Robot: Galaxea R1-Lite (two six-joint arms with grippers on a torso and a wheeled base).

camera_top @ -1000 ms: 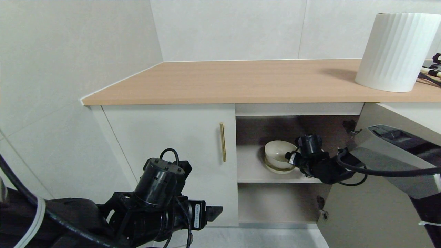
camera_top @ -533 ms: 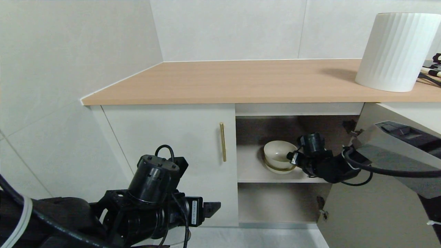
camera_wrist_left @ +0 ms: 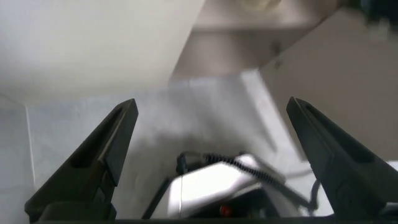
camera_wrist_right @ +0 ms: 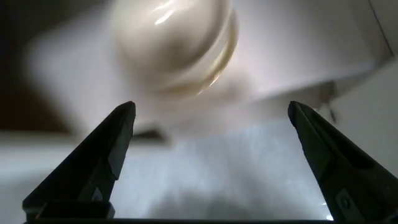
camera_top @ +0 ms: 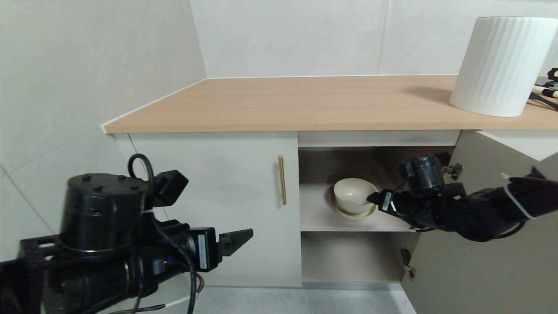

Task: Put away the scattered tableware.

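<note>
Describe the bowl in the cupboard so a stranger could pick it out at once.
Under the wooden countertop, the right cabinet door stands open, baring two shelves. On the upper shelf sits the cream bowl, stacked in a shallower dish with a darker rim. It is the deeper, rounder piece on top.

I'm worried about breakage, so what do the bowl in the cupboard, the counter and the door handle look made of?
Bowl: cream and glossy with bright highlights, likely glazed ceramic, though hard plastic is possible. Counter: matte tan with fine grain lines, wood or wood-look laminate. Door handle: slim bar with a golden sheen, probably brushed metal.
</note>
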